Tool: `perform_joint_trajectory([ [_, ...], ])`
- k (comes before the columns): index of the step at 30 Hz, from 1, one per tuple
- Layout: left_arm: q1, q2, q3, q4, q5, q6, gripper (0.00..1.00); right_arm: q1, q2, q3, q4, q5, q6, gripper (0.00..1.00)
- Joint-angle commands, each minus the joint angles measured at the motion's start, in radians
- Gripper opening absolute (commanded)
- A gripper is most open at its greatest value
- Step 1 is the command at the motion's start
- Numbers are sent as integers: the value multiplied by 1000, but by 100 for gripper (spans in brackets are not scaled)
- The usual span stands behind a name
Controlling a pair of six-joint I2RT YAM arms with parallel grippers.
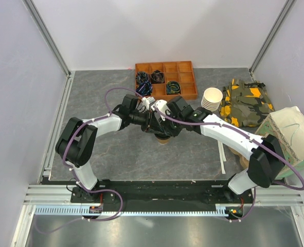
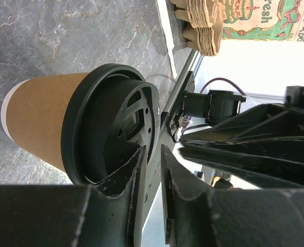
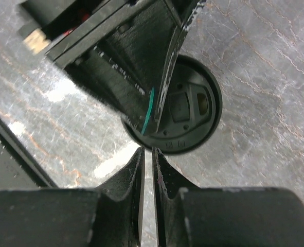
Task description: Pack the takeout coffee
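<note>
The takeout coffee, a tan paper cup [image 2: 38, 121] with a black lid [image 2: 110, 128], stands upright on the grey table. In the top view only its base [image 1: 163, 138] shows under the two grippers. My left gripper [image 2: 152, 154] is shut with nothing between its fingers, and its tips rest against the top of the lid. My right gripper [image 3: 147, 153] is shut and empty. It hovers above the table just beside the lid's rim [image 3: 185, 146]. In the top view the left gripper [image 1: 149, 121] and the right gripper [image 1: 164, 125] meet over the cup.
A printed paper bag [image 1: 290, 136] stands at the right edge. Brown pulp cup trays [image 2: 203, 25] lie near it. A stack of cream cups [image 1: 212, 98], a camouflage cloth [image 1: 246, 105] and an orange compartment box [image 1: 166, 80] are at the back.
</note>
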Motion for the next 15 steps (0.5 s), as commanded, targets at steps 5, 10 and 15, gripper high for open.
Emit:
perform_joint_trajectory([
  [5, 18, 37, 24, -43, -11, 10, 23, -11, 84, -114, 123, -9, 21, 16],
  [10, 22, 43, 28, -48, -9, 23, 23, -11, 56, -99, 88, -23, 18, 16],
  [15, 22, 38, 28, -74, -14, 26, 22, -20, 3, 19, 21, -31, 39, 17],
])
